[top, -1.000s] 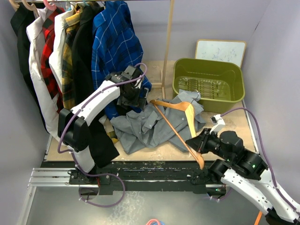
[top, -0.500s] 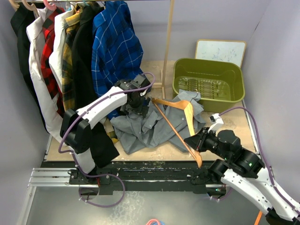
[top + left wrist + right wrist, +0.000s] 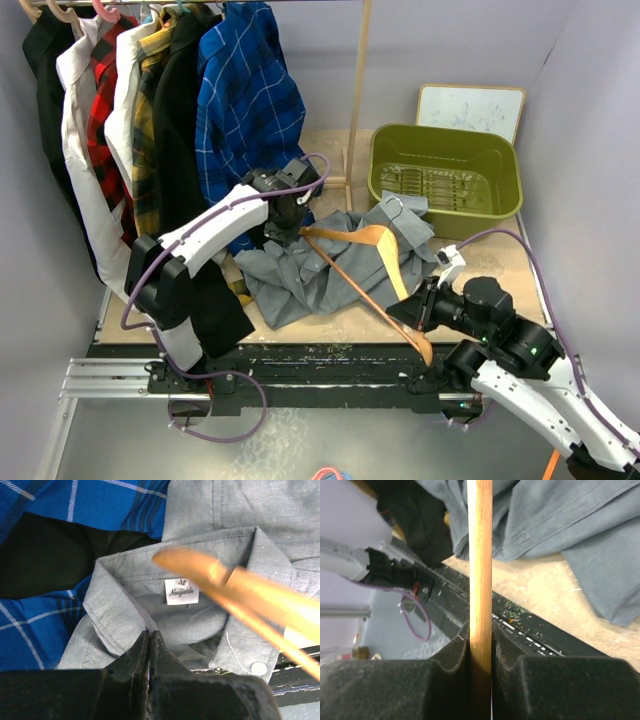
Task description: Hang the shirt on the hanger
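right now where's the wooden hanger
The hanger lies mid-table in the top view, slanted across the grey shirt; the right gripper clamps its near end and its far tip sits at the collar beside the left gripper.

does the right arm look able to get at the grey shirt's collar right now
Probably not: the right gripper is clamped on the wooden hanger, and the collar of the grey shirt lies across the pile, pinched by the left gripper.
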Tool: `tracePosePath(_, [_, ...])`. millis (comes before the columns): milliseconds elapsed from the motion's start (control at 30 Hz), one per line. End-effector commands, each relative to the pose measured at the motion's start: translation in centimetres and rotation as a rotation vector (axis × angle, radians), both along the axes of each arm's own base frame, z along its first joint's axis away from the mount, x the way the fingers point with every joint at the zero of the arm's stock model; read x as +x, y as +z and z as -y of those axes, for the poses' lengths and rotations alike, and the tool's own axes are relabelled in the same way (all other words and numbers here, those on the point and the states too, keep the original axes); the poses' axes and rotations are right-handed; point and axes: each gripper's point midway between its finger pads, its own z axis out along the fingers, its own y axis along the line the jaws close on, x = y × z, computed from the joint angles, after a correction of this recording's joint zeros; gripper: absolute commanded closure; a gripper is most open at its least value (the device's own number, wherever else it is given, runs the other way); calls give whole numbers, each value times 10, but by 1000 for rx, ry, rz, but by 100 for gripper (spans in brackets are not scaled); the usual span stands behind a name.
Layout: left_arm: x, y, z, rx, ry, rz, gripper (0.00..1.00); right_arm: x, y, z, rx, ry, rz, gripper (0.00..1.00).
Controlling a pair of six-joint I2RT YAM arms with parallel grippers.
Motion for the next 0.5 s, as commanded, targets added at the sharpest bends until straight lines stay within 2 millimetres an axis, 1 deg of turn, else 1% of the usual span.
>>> tracePosePath(0, [2, 32, -15, 21, -25, 88, 100, -22, 38, -21, 151, 175, 69, 100])
tracePosePath(100, [-4, 44, -18, 3, -40, 109, 100, -32, 45, -32, 214, 254, 69, 100])
tracePosePath(200, [-7, 60, -21, -26, -47, 153, 100, -37, 40, -42, 226, 316, 34, 100])
tracePosePath(233, [-8, 66, -23, -35, -52, 171, 100, -37, 39, -44, 222, 328, 30, 100])
tracePosePath(333, [-11, 78, -25, -45, -66, 197, 100, -36, 38, -45, 199, 340, 32, 100])
tracePosePath(467, [-12, 87, -32, -39, -69, 234, 100, -37, 40, -46, 172, 362, 20, 100])
